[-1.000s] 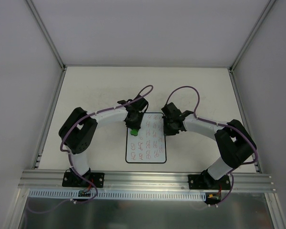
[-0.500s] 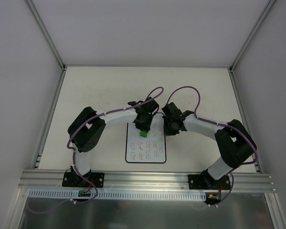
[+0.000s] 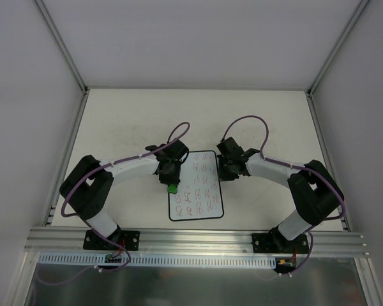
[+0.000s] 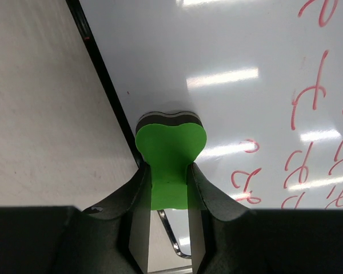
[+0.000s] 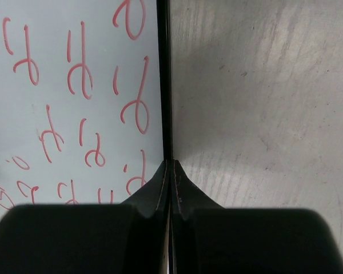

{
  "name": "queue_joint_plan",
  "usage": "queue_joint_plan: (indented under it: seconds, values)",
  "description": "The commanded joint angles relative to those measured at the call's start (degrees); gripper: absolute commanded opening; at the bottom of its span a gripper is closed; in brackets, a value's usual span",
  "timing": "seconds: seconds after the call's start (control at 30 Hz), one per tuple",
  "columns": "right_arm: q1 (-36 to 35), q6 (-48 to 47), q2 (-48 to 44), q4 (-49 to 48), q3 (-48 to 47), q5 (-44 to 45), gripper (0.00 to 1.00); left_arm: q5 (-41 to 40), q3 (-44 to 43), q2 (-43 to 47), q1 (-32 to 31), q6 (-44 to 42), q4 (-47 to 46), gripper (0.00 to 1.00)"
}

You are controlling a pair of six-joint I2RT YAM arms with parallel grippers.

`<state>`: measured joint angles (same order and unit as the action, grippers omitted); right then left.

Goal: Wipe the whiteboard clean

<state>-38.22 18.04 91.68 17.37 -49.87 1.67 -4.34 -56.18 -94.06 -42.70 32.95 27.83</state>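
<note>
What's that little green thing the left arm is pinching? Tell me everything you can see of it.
It is a small green eraser, foam-like by its look, with a two-lobed, heart-like far end. A thin dark layer and a pale one show along that rim. The left gripper is shut on its narrower near part, one finger on each side. It sits at the left edge of the whiteboard, across the black border, over a blank patch, with red scribbles off to its right. Whether it presses on the board cannot be told.
</note>
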Motion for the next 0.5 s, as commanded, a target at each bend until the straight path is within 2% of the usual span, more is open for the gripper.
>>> queue_joint_plan:
  seconds: [0.0,0.13,0.3,0.47]
  values:
    - [0.34,0.24,2.28,3.46,2.41,1.32,0.00,-0.50,2.57,2.21,-0.45,3.17,4.07,0.00]
    - [0.34,0.24,2.36,3.38,2.32,1.23,0.00,0.12,0.47,0.82,-3.78,6.24,4.16,0.00]
    - [0.34,0.41,2.01,3.20,2.76,1.40,0.00,0.64,-6.02,-6.91,-8.10,9.59,3.89,0.00]
    - [0.34,0.59,1.66,2.94,3.02,1.32,0.00,1.35,-10.78,-13.24,-8.90,10.38,3.54,0.00]
